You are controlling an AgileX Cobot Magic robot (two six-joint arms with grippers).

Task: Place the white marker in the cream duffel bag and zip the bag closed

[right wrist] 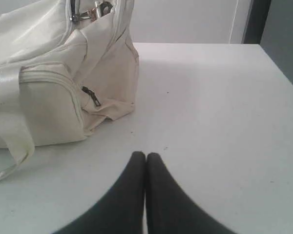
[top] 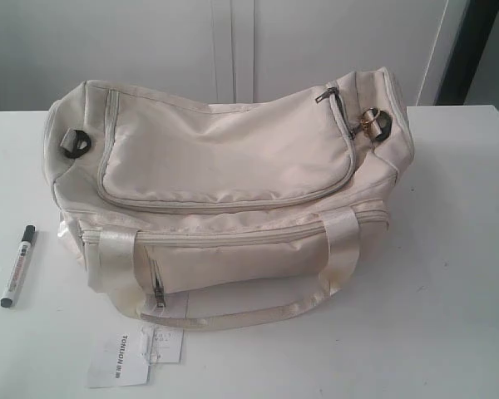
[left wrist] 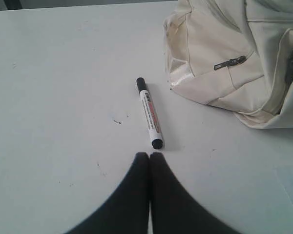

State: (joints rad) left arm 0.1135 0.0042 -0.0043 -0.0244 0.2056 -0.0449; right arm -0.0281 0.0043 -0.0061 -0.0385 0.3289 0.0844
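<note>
Marker lies left of bag, apart, on table.
We see left gripper and right gripper pinched together, empty; tag lies just before bag.

Exterior looks down; low wrist views flank the bag.

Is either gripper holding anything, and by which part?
Nothing is held. The left gripper and right gripper are both shut and empty; the slim white black-capped marker lies on the white table beside the cream fabric duffel bag.
</note>
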